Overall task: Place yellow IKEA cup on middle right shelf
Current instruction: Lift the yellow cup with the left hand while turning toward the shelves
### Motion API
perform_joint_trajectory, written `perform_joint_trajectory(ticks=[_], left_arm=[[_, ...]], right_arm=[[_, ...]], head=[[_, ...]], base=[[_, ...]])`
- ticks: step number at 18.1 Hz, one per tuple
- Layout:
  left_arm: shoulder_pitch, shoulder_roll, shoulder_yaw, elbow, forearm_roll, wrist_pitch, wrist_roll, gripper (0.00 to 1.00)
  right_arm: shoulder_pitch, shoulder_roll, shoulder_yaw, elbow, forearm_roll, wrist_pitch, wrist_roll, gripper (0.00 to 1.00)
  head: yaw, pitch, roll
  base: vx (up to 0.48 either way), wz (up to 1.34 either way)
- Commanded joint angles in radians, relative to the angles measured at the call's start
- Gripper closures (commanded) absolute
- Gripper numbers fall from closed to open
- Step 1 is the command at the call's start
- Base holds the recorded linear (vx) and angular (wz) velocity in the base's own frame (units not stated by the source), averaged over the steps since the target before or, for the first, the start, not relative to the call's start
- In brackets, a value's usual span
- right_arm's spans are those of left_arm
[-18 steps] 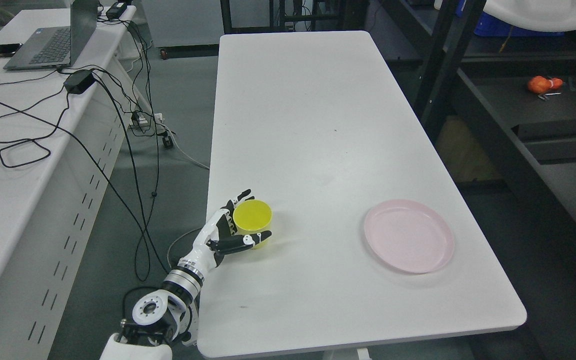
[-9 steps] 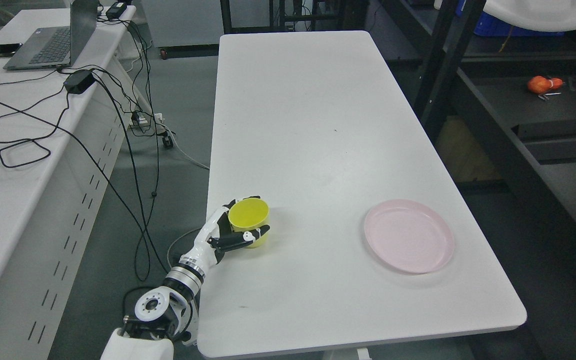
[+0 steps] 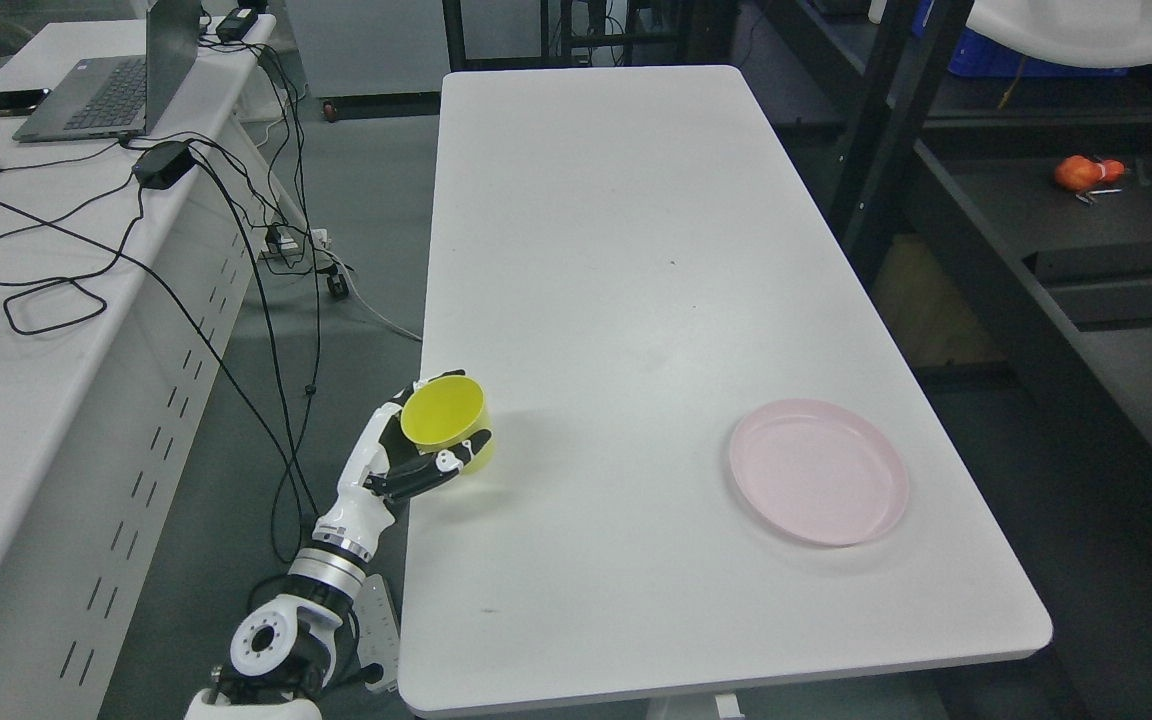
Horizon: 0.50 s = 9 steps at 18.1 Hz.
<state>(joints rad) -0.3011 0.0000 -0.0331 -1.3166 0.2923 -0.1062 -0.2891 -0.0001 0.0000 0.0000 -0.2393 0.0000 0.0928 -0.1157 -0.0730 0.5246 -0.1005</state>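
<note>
Gripping the yellow cup, my left hand has its fingers wrapped around the cup's far side and its thumb pressed across the near wall. Half a second ago the cup sat upright in this grasp, further in over the bench; now I see it lifted, tilted with its mouth leaning toward the hand's wrist side, and carried out to the bench's left edge, so that part of it hangs over the floor. A soft shadow on the bench just to the right of the hand suggests the cup is off the surface. The whole picture has shifted a little since the earlier frame, so my head camera has moved as well; the hand's move is much larger than that shift.

Well off to the hand's right lies the pink plate, flat on the bench and unchanged. Farther right again, beyond the bench, stands the dark shelf rack, with an orange object on one of its levels. On the hand's other side, the side desk carries a laptop and loose black cables.
</note>
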Motion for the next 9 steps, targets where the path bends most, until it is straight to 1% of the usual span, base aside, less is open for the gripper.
perform_joint_trajectory(ticks=[1, 4, 9], left_arm=[[0.095, 0.017, 0.108, -0.232, 0.013, -0.001, -0.002, 1.0], [0.132, 0.017, 0.107, -0.274, 0.013, -0.003, -0.008, 0.99], [0.172, 0.017, 0.102, -0.294, 0.013, -0.006, -0.008, 0.99]], right_arm=[[0.014, -0.017, 0.017, 0.0, -0.025, 0.001, -0.001, 0.01], [0.014, -0.017, 0.017, 0.0, -0.025, 0.001, -0.001, 0.01], [0.014, -0.017, 0.017, 0.0, -0.025, 0.001, -0.001, 0.01]], head=[[0.0, 0.0, 0.0], [0.0, 0.0, 0.0], [0.0, 0.0, 0.0]], base=[[-0.038, 0.01], [-0.067, 0.02], [-0.166, -0.08]])
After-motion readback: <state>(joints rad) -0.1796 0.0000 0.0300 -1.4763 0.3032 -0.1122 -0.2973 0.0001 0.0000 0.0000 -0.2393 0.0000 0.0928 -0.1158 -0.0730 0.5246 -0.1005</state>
